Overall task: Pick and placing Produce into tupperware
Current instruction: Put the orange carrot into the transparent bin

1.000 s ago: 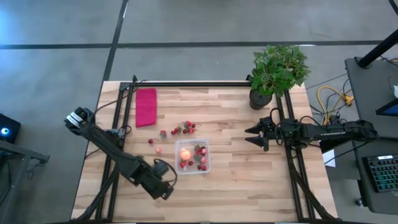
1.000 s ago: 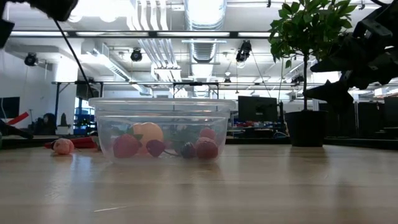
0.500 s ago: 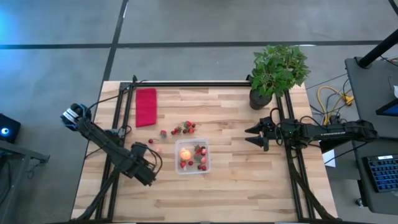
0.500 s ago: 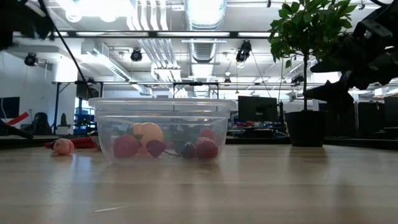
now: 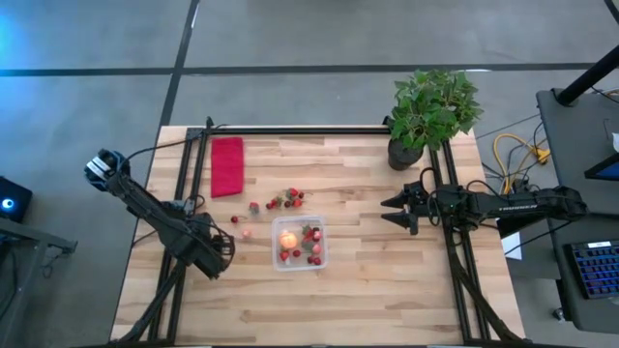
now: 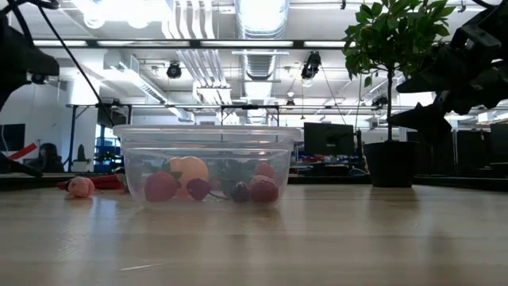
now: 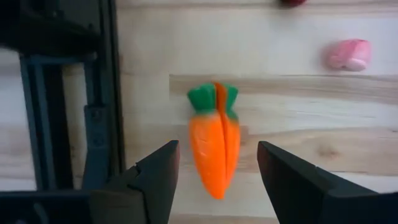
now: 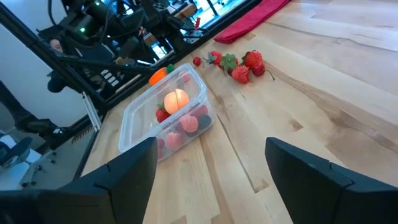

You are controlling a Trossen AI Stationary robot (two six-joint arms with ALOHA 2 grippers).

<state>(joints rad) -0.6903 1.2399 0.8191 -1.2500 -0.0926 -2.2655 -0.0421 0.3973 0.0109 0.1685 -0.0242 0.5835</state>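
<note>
A left tool (image 7: 214,180) hangs above the wooden surface (image 5: 387,280) with its fingers spread wide and empty. Directly between them, lying flat on the wood, is an orange carrot (image 7: 214,149) with a green top, beside the dark frame rail. A small pink piece (image 7: 349,54) lies farther on. Near the middle of the surface sits the clear tupperware (image 5: 300,244), holding a pale orange round fruit (image 5: 287,238) and several red berries. More loose berries (image 5: 288,199) lie just beyond it, then a red cloth (image 5: 227,165). The right tool (image 5: 395,214) waits well apart at the right side, fingers parted, holding nothing, near a potted plant (image 5: 430,111).
</note>
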